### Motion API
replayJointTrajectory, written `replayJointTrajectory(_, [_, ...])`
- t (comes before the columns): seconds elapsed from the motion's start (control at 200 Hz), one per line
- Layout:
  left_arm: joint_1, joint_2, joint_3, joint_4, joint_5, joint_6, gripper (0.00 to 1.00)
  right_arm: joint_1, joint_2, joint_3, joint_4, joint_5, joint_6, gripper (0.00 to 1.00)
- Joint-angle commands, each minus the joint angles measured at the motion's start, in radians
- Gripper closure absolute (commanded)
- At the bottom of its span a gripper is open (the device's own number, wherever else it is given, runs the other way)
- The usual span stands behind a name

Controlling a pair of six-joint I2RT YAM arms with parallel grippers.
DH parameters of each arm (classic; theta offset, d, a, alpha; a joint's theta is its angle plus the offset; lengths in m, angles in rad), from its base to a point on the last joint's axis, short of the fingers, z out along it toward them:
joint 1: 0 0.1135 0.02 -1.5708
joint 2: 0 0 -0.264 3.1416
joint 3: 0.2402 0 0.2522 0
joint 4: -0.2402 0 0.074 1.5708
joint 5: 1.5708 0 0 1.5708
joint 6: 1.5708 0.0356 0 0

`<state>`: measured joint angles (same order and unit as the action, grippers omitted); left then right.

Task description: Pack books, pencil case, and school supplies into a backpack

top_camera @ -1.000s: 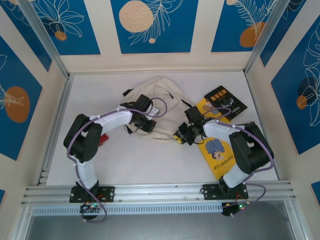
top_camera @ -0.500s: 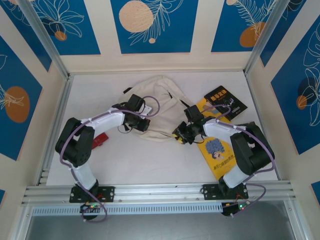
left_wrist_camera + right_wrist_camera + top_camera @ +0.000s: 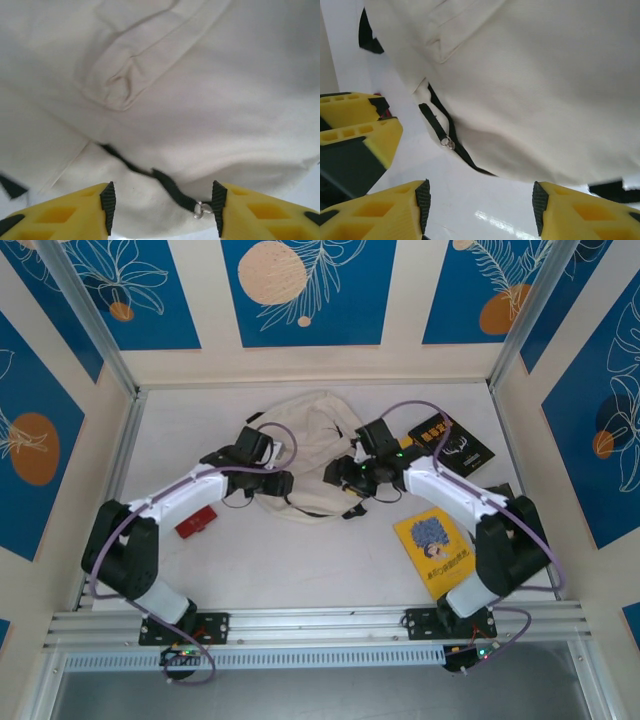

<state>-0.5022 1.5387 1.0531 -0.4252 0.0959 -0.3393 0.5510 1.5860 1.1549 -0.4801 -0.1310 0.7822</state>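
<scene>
Both arms are at the backpack (image 3: 315, 425). The left gripper (image 3: 162, 206) is spread around its zipper pull (image 3: 201, 210). The right gripper (image 3: 480, 200) is spread and empty, just before it.

Orange title lettering on the black book (image 3: 455, 443) and small print on the yellow book (image 3: 438, 550) are both too small to read.

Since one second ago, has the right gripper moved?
Yes. In the top view the right gripper went up and left, away from the yellow book, to the edge of the backpack.
</scene>
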Motion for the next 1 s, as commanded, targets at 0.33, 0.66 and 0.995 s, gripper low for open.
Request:
replayJointTrajectory(0.33, [0.037,-0.16,-0.284,0.148,0.06,-0.438,0.53,0.104,0.351,0.317,-0.09,-0.159,-0.319,0.42])
replayJointTrajectory(0.66, [0.037,-0.067,-0.334,0.319,0.133,-0.562,0.58,0.136,0.494,0.435,-0.124,-0.215,-0.369,0.48])
replayJointTrajectory(0.995, [0.042,-0.054,-0.37,0.35,0.116,-0.614,0.66,0.138,0.568,0.507,-0.158,-0.235,-0.394,0.57])
